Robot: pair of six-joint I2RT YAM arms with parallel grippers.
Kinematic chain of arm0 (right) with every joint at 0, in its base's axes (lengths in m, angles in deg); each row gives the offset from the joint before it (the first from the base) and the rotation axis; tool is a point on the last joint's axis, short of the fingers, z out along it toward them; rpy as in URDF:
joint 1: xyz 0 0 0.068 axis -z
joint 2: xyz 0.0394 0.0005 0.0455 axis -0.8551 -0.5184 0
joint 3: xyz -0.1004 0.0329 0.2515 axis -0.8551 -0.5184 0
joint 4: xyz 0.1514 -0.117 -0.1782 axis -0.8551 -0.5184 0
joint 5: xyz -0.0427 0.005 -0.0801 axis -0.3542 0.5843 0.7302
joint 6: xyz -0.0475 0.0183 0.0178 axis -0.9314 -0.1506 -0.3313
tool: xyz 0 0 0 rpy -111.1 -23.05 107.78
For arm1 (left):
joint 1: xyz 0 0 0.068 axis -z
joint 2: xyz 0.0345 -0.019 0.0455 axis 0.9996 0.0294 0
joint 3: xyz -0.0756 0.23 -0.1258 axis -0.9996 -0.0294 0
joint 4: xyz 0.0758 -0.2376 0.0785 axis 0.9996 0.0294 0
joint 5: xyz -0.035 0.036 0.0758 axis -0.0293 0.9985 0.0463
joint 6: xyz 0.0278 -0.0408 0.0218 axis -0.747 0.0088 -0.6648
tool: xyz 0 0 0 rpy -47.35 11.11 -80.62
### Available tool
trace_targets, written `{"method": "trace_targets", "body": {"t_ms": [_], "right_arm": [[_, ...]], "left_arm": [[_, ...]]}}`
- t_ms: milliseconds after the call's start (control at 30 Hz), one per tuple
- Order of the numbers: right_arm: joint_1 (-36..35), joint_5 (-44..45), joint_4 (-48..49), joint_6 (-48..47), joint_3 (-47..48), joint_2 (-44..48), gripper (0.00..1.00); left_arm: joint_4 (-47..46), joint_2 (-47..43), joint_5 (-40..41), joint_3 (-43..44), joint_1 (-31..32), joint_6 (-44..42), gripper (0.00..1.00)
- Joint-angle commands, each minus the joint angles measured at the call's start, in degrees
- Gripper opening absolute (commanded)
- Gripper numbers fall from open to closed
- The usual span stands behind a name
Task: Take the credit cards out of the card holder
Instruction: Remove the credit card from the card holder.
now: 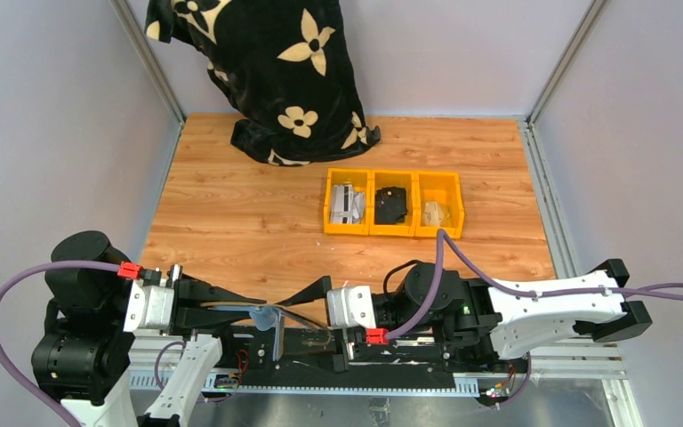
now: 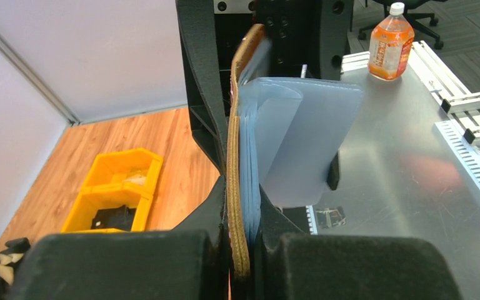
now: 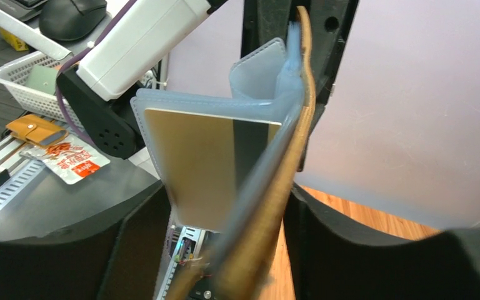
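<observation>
We are in a robotics lab set inside an office. At 6 o'clock of the overhead view a left arm and a right arm, both trailing purple cables, are bolted to slotted aluminium rails. Their wooden tabletop is boxed in by plain grey panels on aluminium posts, forming a test cell. Yellow parts bins sit at 1 o'clock and a black flowered cloth hangs at 12. Through the wrist cameras we see a steel bench with a drink bottle, a swivel chair on carpet, a computer mouse and a white wire basket.
</observation>
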Motion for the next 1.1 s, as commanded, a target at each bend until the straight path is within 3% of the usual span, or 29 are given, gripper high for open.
{"method": "trace_targets", "body": {"t_ms": [0,700,900,1067], "right_arm": [[-0.6,-6.3,-1.6,1.8,2.1,2.0,0.69],[-0.6,-11.2,-8.3,1.7,4.0,2.7,0.78],[-0.6,-4.0,-4.8,2.6,4.0,2.1,0.76],[-0.7,3.6,-3.3,2.6,4.0,0.7,0.8]], "left_arm": [[-0.1,1.5,0.3,-0.2,-0.3,0.2,0.0],[-0.1,2.6,0.3,0.5,-0.3,-0.3,0.0],[-0.1,2.7,0.3,0.6,-0.4,0.1,0.0],[-0.2,2.8,0.4,0.6,-0.3,0.3,0.0]]}}
